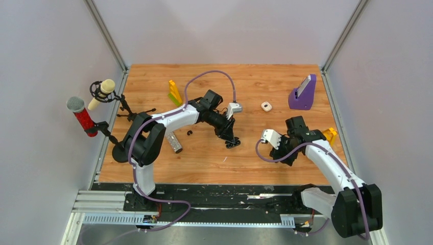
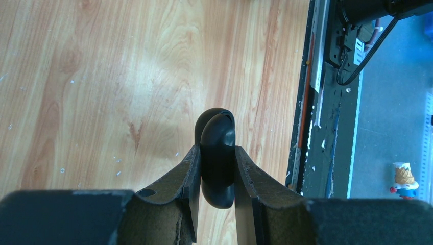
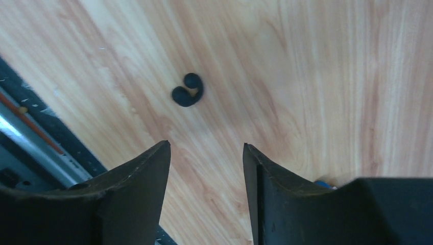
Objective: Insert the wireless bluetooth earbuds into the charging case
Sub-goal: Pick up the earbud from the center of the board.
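Note:
My left gripper [image 1: 232, 143] [image 2: 217, 150] is shut on a black rounded charging case [image 2: 218, 153] and holds it upright just above the wooden table; its two shells look slightly parted. My right gripper [image 1: 281, 151] [image 3: 206, 145] is open and empty, low over the table. A small curled black earbud [image 3: 188, 96] lies ahead of its fingertips near the table's front edge. Another black earbud [image 1: 190, 133] lies by the left arm. A white charging case [image 1: 266, 106] sits mid-table toward the back. The white earbuds are not in view.
A purple stand [image 1: 302, 94] is at the back right, and yellow and green blocks [image 1: 174, 93] at the back. Two microphones on stands [image 1: 89, 109] are at the left, with a silver bar [image 1: 174, 142] by the left arm. A thin white sliver [image 1: 224, 159] lies near the front.

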